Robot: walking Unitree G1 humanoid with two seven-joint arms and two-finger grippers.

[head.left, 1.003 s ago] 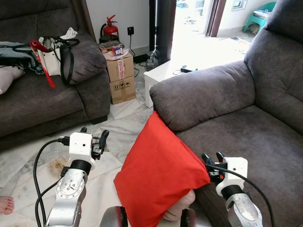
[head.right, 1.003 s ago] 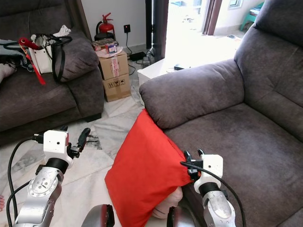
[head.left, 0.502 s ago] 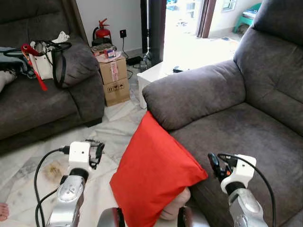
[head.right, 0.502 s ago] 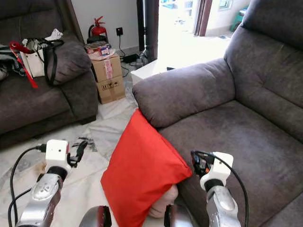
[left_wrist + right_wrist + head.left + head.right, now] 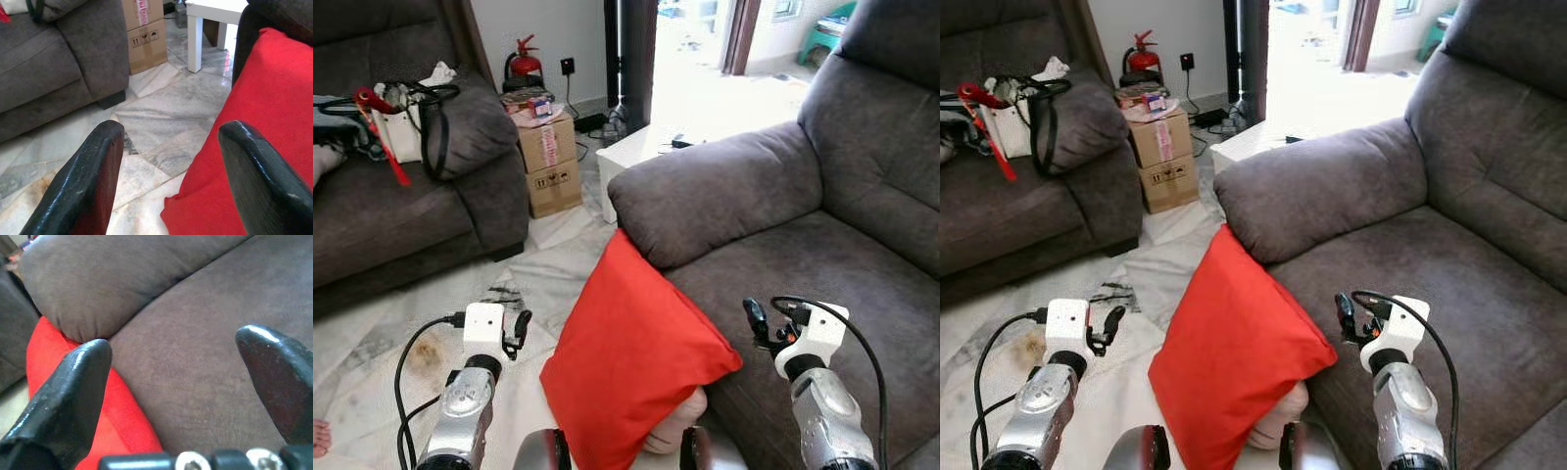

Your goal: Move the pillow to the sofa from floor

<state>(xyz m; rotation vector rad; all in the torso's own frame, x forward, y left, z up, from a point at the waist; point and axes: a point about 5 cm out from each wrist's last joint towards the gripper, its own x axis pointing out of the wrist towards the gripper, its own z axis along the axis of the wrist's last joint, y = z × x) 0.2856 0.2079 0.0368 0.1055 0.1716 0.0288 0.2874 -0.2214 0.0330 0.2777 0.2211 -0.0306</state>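
Left eye view: red pillow (image 5: 631, 367) stands on edge on the marble floor (image 5: 548, 264), leaning against the front of the grey sofa (image 5: 803, 255), its top corner tucked just under the sofa armrest (image 5: 724, 191). Still on the floor side, not on the seat. Compared with a second ago, the right gripper (image 5: 756, 321) has come off the pillow's right corner; it was pressed to the fabric then, now it sits apart from it, raised over the sofa seat edge, fingers spread wide with nothing between them. Right wrist view confirms: both black fingers (image 5: 68, 382) well apart, sofa cushion between them, pillow edge off to one side. Left gripper (image 5: 517, 331) has dropped lower and closer to the pillow's left face, near but not touching; left wrist view shows its fingers (image 5: 88, 181) wide open, bare floor and the pillow's edge in the gap. Pillow itself has barely shifted beyond the camera's own movement. Reading: the earlier contact did not turn into a lift, and the arms look to be resetting for a two-sided squeeze. Lift step not yet begun. Across the room, a second sofa (image 5: 401, 206) with a bag (image 5: 416, 122), cardboard boxes (image 5: 548, 162), a fire extinguisher (image 5: 526, 67).
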